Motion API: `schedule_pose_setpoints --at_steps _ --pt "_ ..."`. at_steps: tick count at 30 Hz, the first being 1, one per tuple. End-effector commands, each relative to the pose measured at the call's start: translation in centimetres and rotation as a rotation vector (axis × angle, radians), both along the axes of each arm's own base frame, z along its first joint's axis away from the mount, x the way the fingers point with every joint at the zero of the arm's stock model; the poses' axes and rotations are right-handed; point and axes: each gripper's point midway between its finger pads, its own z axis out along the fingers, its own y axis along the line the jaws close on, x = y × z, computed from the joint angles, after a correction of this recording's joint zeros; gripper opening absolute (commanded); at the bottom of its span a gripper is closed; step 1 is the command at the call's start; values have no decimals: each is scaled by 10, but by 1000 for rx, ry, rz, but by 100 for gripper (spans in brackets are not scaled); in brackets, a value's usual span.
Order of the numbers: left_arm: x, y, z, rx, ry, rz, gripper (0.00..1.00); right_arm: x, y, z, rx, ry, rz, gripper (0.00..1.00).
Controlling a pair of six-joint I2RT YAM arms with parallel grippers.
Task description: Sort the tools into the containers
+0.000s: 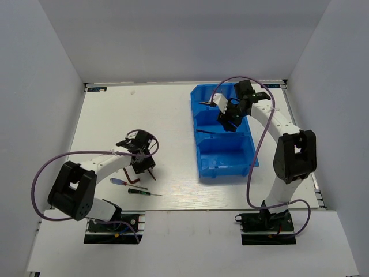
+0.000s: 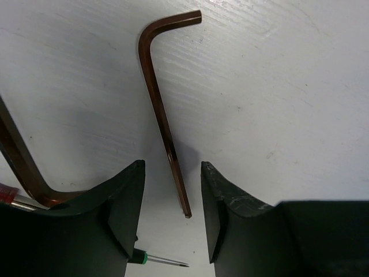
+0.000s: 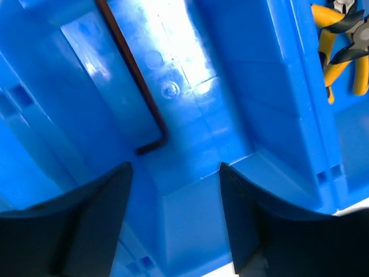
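My left fingers (image 2: 124, 213) stand apart, straddling the long end of a hex key (image 2: 164, 115) lying on the tabletop (image 2: 277, 86), well to the left of the blue bin (image 1: 225, 157). A second hex key (image 2: 23, 167) lies on that same side of the bin. My right fingers (image 3: 92, 219) are apart too, empty, over the bin's middle compartment, where a third hex key (image 3: 135, 86) lies. The pliers (image 3: 340, 46) sit in the bin's far compartment.
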Motion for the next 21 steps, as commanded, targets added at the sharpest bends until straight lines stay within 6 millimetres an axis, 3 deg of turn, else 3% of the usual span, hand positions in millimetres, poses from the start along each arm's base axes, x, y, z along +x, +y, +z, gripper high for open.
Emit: schedule_pose_setpoints --at_steps 1,4,10,17,20,21 --pt "11 0 3 25 -21 1 54 5 0 23 27 -26 0 70" --pt "11 2 0 40 -15 5 51 6 -5 40 72 -47 -37 70" --pt "10 9 -16 88 12 14 37 -15 -1 74 235 -30 -116 70" --pt "10 13 -39 147 85 16 0 -35 -8 81 316 9 -175 70" --pt "8 14 -41 168 91 -12 0 -45 -9 79 351 50 -189 70" --pt "19 8 -33 159 63 -27 0 -48 -9 80 361 53 -190 70"
